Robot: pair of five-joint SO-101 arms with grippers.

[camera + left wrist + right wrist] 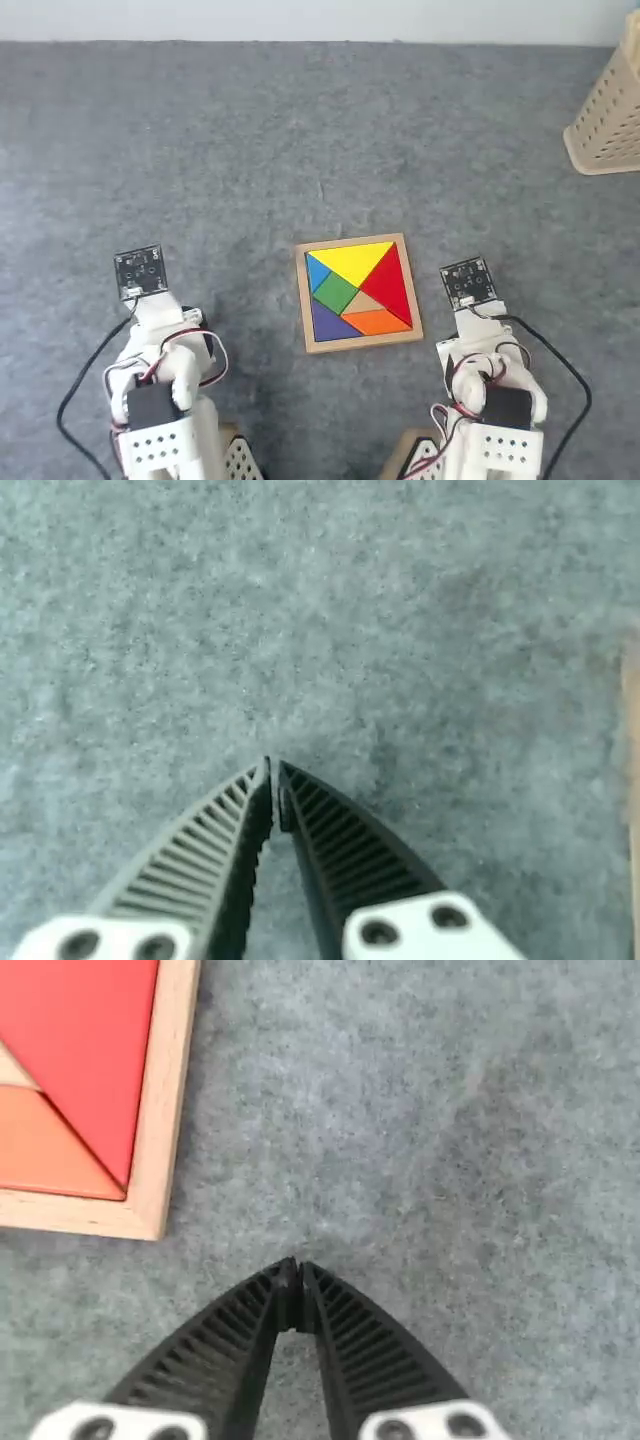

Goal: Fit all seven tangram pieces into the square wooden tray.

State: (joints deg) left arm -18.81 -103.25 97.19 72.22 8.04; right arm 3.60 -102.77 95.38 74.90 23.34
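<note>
The square wooden tray (pixel 306 300) lies on the grey carpet between the two arms, holding coloured tangram pieces: yellow (pixel 352 260), red (pixel 392 282), blue (pixel 317 272), green (pixel 335 292), purple (pixel 328 322), orange (pixel 378 321) and a small tan one (pixel 366 303). My left gripper (pixel 272 768) is shut and empty over bare carpet, to the left of the tray. My right gripper (pixel 292 1266) is shut and empty just off the tray's corner (pixel 150 1222), where the red piece (pixel 85 1050) and the orange piece (pixel 40 1155) show.
A beige perforated container (pixel 608 115) stands at the far right edge. Grey carpet stretches wide beyond the tray. The arms' bases sit at the near edge, with cables beside them.
</note>
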